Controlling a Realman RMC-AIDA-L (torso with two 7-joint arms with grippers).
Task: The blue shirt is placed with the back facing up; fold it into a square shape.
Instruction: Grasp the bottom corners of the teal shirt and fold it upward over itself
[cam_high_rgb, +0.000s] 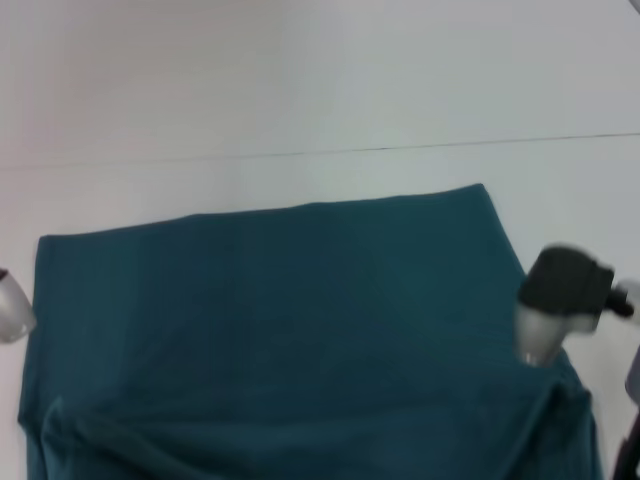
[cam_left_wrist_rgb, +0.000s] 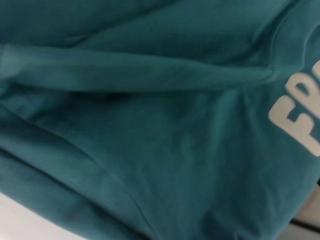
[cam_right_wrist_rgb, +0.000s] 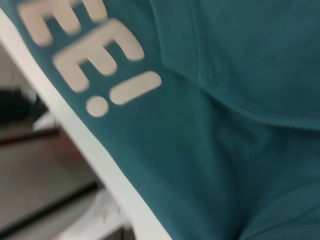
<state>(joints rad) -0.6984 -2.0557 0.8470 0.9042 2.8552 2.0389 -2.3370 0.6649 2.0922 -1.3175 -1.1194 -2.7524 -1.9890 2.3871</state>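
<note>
The blue shirt (cam_high_rgb: 290, 320) lies spread across the white table (cam_high_rgb: 300, 90), taking up most of the head view, with its far edge running straight from left to right and its near part rumpled into a soft ridge close to the robot. That ridge looks like cloth lifted or doubled over along the near edge, which fits a first fold being brought over the body of the shirt, though how far the fold has got is hard to judge.

The right arm (cam_high_rgb: 560, 300) hangs over the right edge of the shirt and the left arm (cam_high_rgb: 10, 305) shows only as a grey stub at the left edge. Placing 1 arm at each side makes sense, since a wide, limp shirt needs both sides carried together to fold evenly.

Both wrist views are filled with cloth at close range: large white letters (cam_left_wrist_rgb: 300, 120) in the left one, and more white letters with an exclamation mark (cam_right_wrist_rgb: 90, 55) in the right one, beside the table edge. Neither claw's fingers can be seen, so I cannot tell whether they are apart or clamped on cloth
</note>
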